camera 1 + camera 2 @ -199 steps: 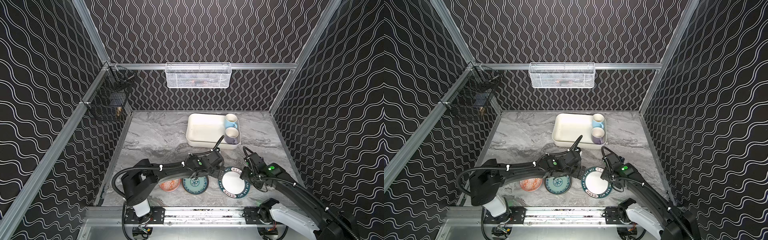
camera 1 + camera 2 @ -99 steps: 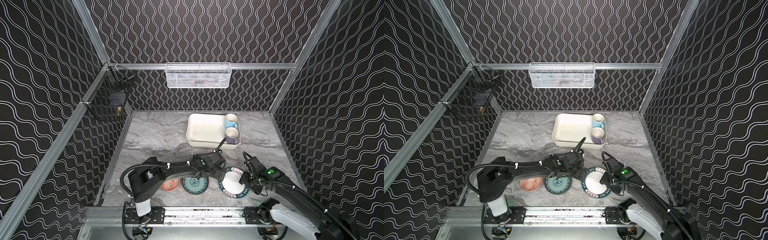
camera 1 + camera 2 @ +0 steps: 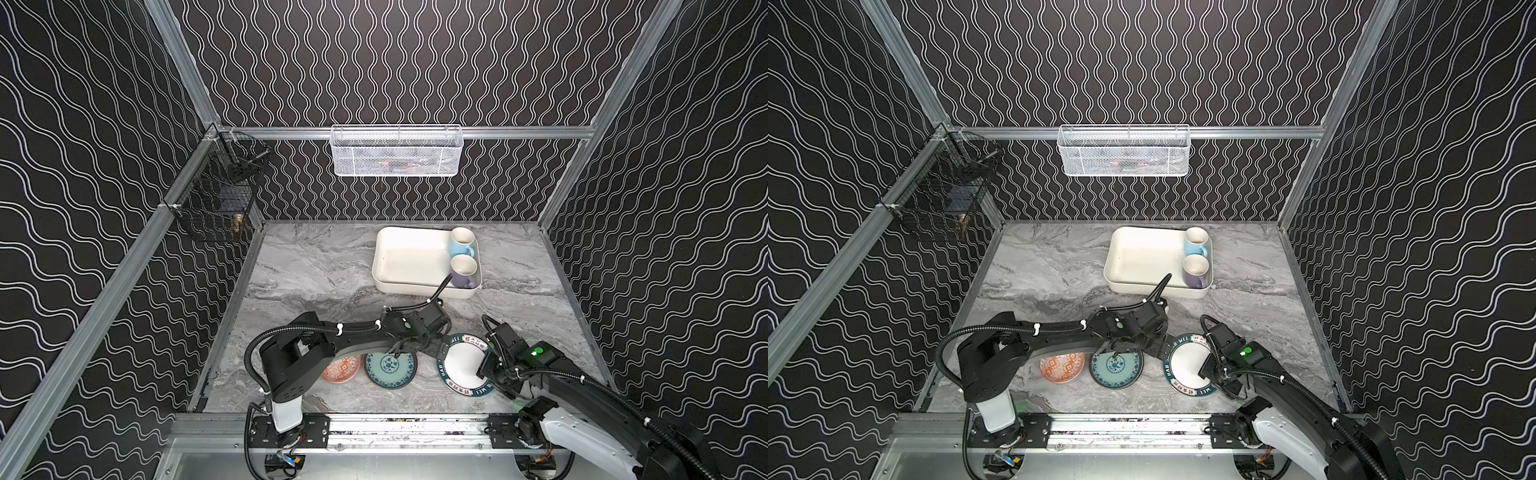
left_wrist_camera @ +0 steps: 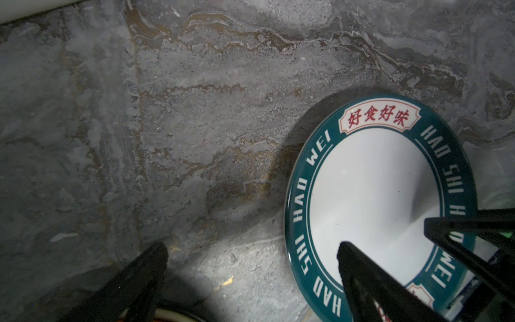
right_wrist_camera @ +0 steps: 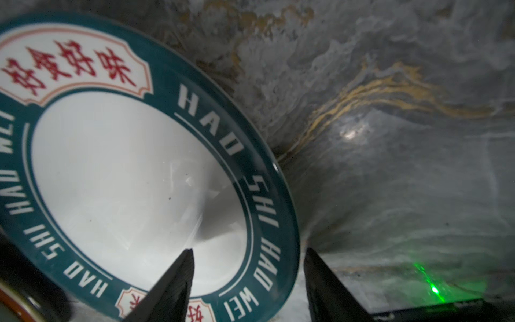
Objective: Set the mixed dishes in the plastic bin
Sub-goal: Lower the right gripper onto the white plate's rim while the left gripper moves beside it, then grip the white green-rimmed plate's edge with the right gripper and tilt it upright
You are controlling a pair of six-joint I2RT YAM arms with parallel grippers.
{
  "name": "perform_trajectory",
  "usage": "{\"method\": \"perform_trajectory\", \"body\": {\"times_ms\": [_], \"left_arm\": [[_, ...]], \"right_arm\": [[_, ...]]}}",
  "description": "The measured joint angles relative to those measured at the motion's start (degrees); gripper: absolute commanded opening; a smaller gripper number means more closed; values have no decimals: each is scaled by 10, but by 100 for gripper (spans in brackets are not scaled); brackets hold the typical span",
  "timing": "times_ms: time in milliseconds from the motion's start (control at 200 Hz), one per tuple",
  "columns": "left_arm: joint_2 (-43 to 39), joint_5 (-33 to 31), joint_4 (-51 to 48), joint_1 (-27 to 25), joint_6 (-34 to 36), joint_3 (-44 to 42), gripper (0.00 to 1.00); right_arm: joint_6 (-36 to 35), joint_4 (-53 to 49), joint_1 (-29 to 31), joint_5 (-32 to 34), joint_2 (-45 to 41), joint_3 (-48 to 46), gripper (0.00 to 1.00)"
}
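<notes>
Right gripper (image 5: 248,281) fingers straddle the lettered plate's (image 5: 125,172) rim, seemingly unclamped; left gripper (image 4: 250,276) fingers spread wide.

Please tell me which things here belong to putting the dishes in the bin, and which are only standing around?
Part of the job:
- plastic bin
- light-blue mug and lilac mug, already in the bin
- lettered plate
- teal plate
- orange plate

Just there:
- white mesh basket
- black wire basket

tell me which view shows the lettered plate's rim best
The left wrist view: nearly the whole lettered plate and its rim text show. The right wrist view is closer but cropped; both top views show it small, partly behind arms.
</notes>
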Motion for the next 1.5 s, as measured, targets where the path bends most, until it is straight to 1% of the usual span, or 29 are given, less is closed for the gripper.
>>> {"method": "perform_trajectory", "body": {"times_ms": [135,290,340,460,596,736,881,941,1116,1356,1501], "left_arm": [[7,0,1,3,0,-1,95],[16,13,5,12,-1,-11,77],[20,16,5,20,-2,-12,75],[26,24,5,32,-2,-12,74],[30,28,4,34,-2,-3,74],[43,28,1,35,-2,9,64],[57,28,-3,37,-2,17,61],[60,25,-4,38,-2,19,60],[67,10,-5,42,-2,24,57],[85,-24,-3,43,0,38,56],[95,-32,14,43,0,44,55]], "right_arm": [[4,19,1,-4,-3,-14,62],[10,50,3,-8,-3,-23,62],[10,64,3,-9,-1,-24,62],[9,100,4,-12,7,-26,61],[7,146,4,-22,21,-30,59],[0,213,4,-49,42,-37,58],[-10,258,4,-65,56,-42,58],[-11,268,4,-68,58,-45,57],[-12,308,4,-75,59,-60,52],[-12,361,3,-85,62,-79,49],[-11,392,3,-88,62,-92,44]]}}
